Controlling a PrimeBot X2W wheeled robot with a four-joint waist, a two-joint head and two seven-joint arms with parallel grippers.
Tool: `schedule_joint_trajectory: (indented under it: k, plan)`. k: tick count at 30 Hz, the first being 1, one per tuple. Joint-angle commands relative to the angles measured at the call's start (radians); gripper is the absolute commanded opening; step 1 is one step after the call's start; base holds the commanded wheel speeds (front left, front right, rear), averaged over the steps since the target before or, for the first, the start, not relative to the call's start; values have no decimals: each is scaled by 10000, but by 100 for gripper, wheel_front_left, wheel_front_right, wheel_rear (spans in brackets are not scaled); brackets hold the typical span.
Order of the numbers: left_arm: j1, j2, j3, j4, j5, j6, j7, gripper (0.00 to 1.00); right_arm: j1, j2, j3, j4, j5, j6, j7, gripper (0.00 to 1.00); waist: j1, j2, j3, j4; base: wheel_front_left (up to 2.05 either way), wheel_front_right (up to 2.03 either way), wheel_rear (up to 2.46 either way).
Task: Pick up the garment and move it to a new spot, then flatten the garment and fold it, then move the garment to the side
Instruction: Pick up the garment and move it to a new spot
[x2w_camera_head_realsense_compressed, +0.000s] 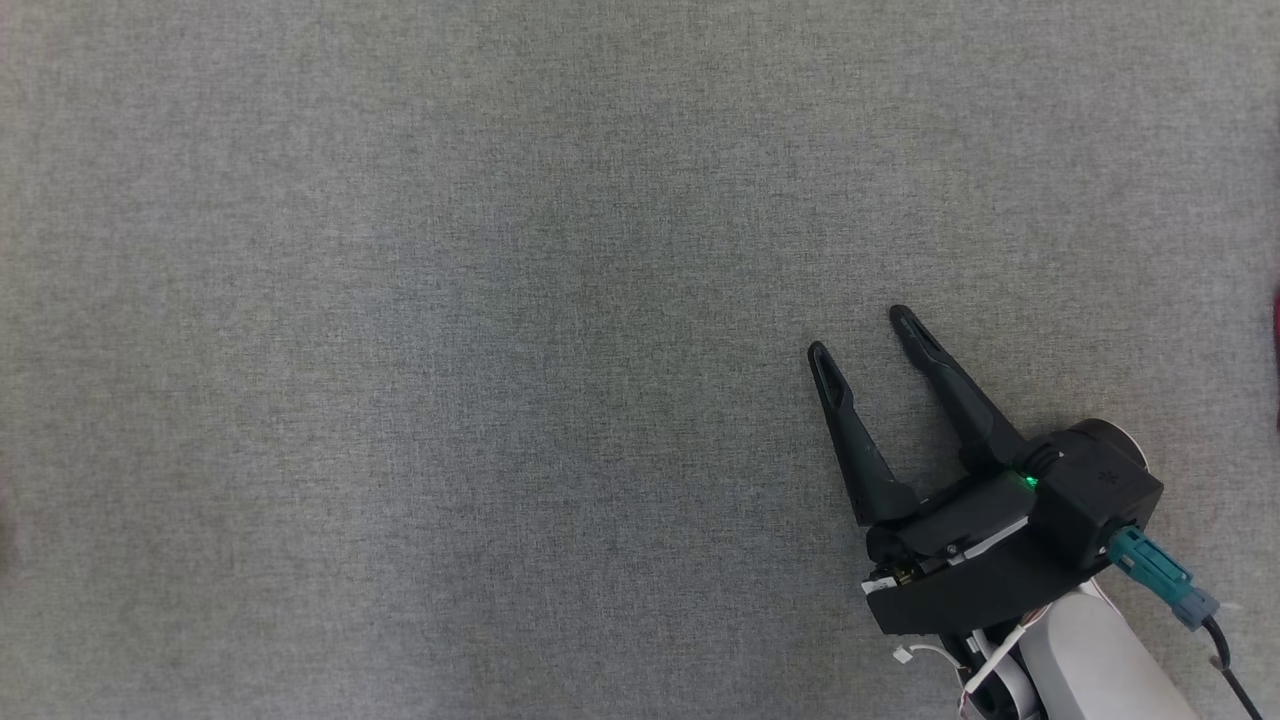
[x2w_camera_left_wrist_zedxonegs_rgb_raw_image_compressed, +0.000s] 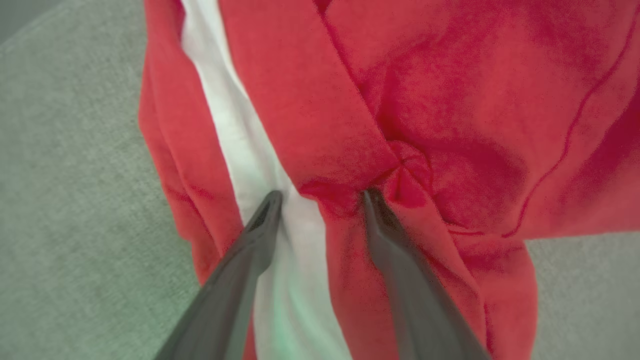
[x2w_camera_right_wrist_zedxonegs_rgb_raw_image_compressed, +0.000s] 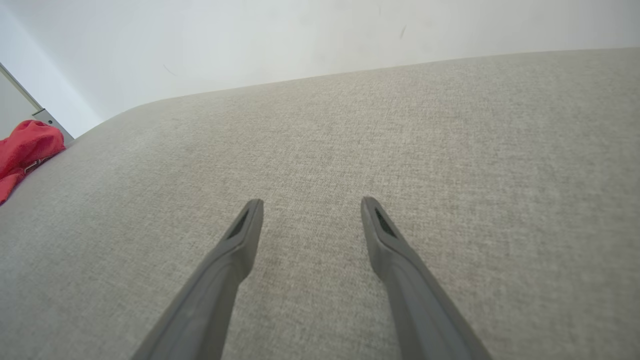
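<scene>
At the left, the robot's left hand (x2w_camera_left_wrist_zedxonegs_rgb_raw_image_compressed: 320, 194) is down against a crumpled red fabric garment (x2w_camera_left_wrist_zedxonegs_rgb_raw_image_compressed: 450, 100) that has a broad white band (x2w_camera_left_wrist_zedxonegs_rgb_raw_image_compressed: 220, 100) running along it. In the left wrist view the two long dark fingers stand spread apart. One fingertip (x2w_camera_left_wrist_zedxonegs_rgb_raw_image_compressed: 270, 200) rests on the white band, and the other presses into a bunched red fold just beside it. Cloth lies between the fingers, but they are not closed on it, so the hand is open and grips nothing. The garment lies in loose folds with a thin seam curving across its wide red part. It rests on a grey table (x2w_camera_head_realsense_compressed: 400, 350) covered in woven fabric, which shows on both sides of the cloth.

The head view looks straight down on a wide stretch of the same grey weave.

At the lower right of the head view is the right hand (x2w_camera_head_realsense_compressed: 860, 331). Its dark fingers are splayed in a wide V and point up and slightly left, and nothing is between them. A small green light (x2w_camera_head_realsense_compressed: 1028, 483) glows on its black body. A teal connector (x2w_camera_head_realsense_compressed: 1160, 575) sticks out at the side, and a pale forearm (x2w_camera_head_realsense_compressed: 1100, 660) runs off the bottom edge. The right wrist view shows these open fingers above bare grey fabric. Beyond it are the table's rounded far edge and a pale wall (x2w_camera_right_wrist_zedxonegs_rgb_raw_image_compressed: 250, 40). A red heap of the garment sits at that view's far left, well apart from this hand.
</scene>
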Motion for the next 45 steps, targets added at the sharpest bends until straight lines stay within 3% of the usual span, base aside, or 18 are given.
schedule_joint_trajectory:
  k: [1,7,15,23,28,34,40,45]
  plan:
    - [514,-993,-599,265,-408,-271,539,0,76,-61,-56,281,-57,-29,69,100,2,4,-28,-56,0,0,0]
    - [691,-910,-583,-386,-587,-944,432,0,88,-53,68,356,92,-29,-21,100,2,4,-563,124,0,0,0]
    - [210,-111,-446,-1166,-384,-1741,-336,0,77,157,448,898,384,-27,-305,100,2,4,-1875,276,0,0,0]
    - [-778,-155,-1547,-2622,-446,-2608,-265,0,460,342,692,1609,748,-27,-582,100,2,4,-3725,122,0,0,0]
    - [-1597,-763,-3017,-3593,-233,-2877,-127,0,879,432,637,1879,909,-27,-677,100,2,4,-4642,-89,0,0,0]
    - [-2337,-2161,-4728,-4086,-219,-2944,-175,0,1209,586,736,1992,970,-27,-725,100,2,4,-5248,-661,0,0,0]
    - [-2185,-3383,-6017,-3916,-32,-3115,-545,0,1292,666,918,1942,1033,-27,-686,100,2,4,-5382,-1513,0,0,0]
    - [-1233,-3972,-6754,-3054,321,-3164,-1705,0,1287,732,1064,1934,1051,-27,-644,100,2,4,-5192,-2259,0,0,0]
